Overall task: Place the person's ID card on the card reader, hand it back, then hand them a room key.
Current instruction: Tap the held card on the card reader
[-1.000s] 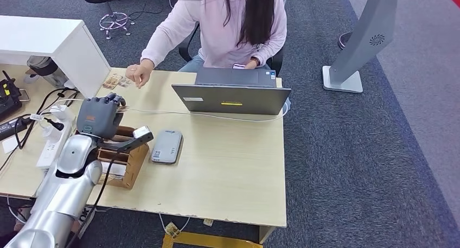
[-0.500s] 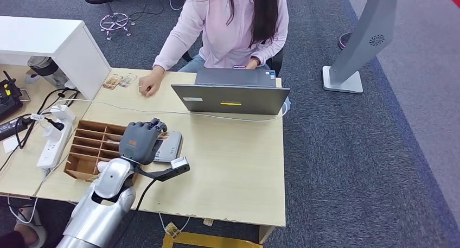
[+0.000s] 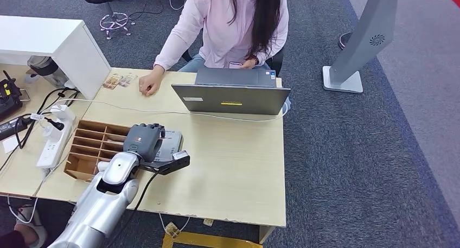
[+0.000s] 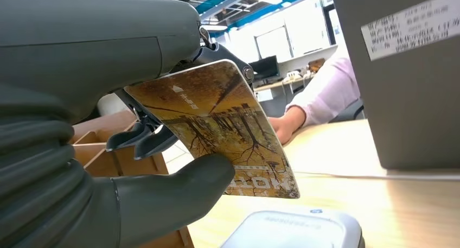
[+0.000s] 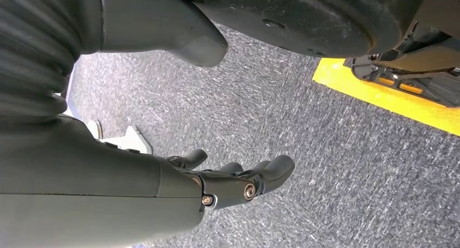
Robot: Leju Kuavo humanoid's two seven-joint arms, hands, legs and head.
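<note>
Our left hand (image 3: 144, 141) pinches an ID card (image 4: 217, 128) between thumb and fingers; the card, printed with autumn trees, hangs just above the grey card reader (image 3: 169, 146) without clearly touching it. Our right hand (image 5: 228, 185) hangs over the carpet with its fingers loosely apart and nothing in them. Beside the reader sits a wooden compartment tray (image 3: 89, 145). Across the desk (image 3: 233, 166), a person's hand (image 3: 147, 87) rests near a laptop (image 3: 232, 97).

We see the brown tree-printed ID card (image 4: 217, 131) tilted just above the flat grey rounded card reader (image 3: 169, 145).
</note>
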